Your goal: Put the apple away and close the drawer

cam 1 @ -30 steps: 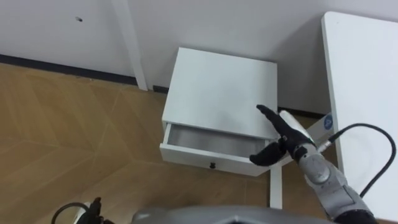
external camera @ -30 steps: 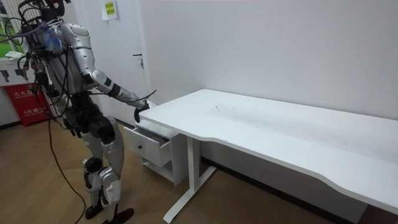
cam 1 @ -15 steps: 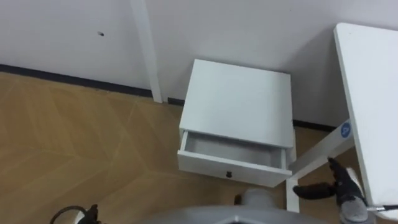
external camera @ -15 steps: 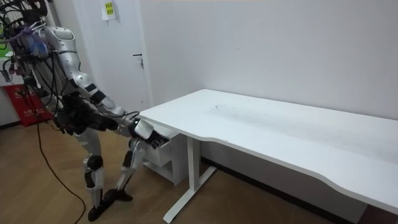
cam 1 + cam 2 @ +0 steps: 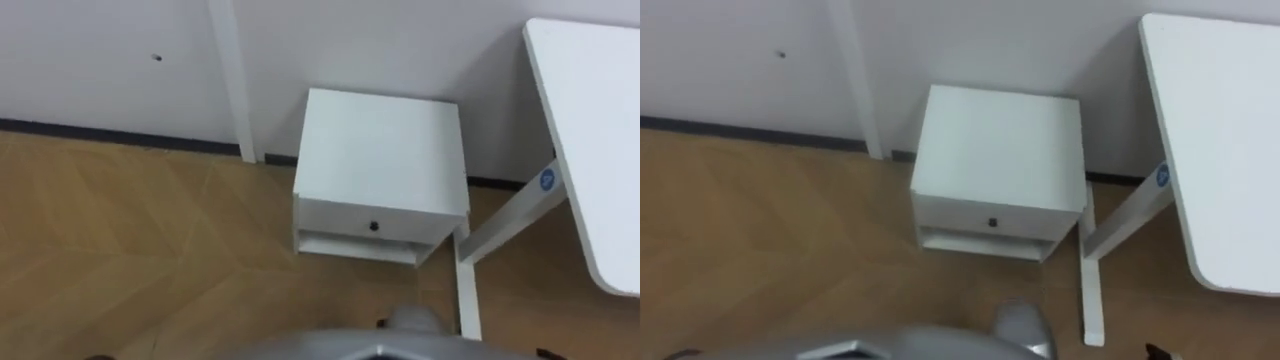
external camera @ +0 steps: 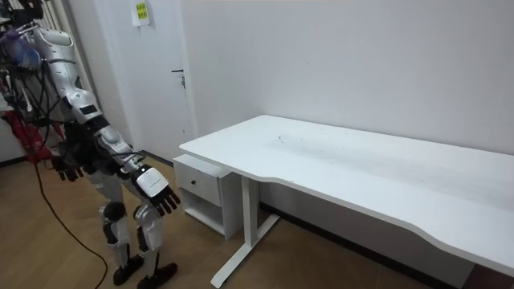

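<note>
**Drawer (image 5: 420,222) now shut, right hand (image 6: 158,191) drawn back**

Since a second ago the drawer has gone from pulled out to pushed in, and the right hand, which then reached over its corner, has left the left eye view.

Left eye view: the drawer front sits flush in the white cabinet (image 5: 380,140), with its small dark knob (image 5: 374,226) at the middle. What lies inside cannot be told. Below the drawer is an open shelf (image 5: 355,246). The cabinet stands on the wood floor (image 5: 130,250) against the wall. Just to its right is the slanted leg (image 5: 505,222) of the white desk (image 5: 590,130).

Room view: the robot stands on the floor at the room view's left of the cabinet, apart from it, and straighter than half a second ago, when it leaned toward the drawer. Its right hand hangs low in front of its thighs, with fingers spread and holding nothing. Its left hand (image 6: 64,170) hangs at its other side, too small to tell how it is held.

Right eye view: the same closed drawer shows under the cabinet top, with the desk edge at the right.
</note>
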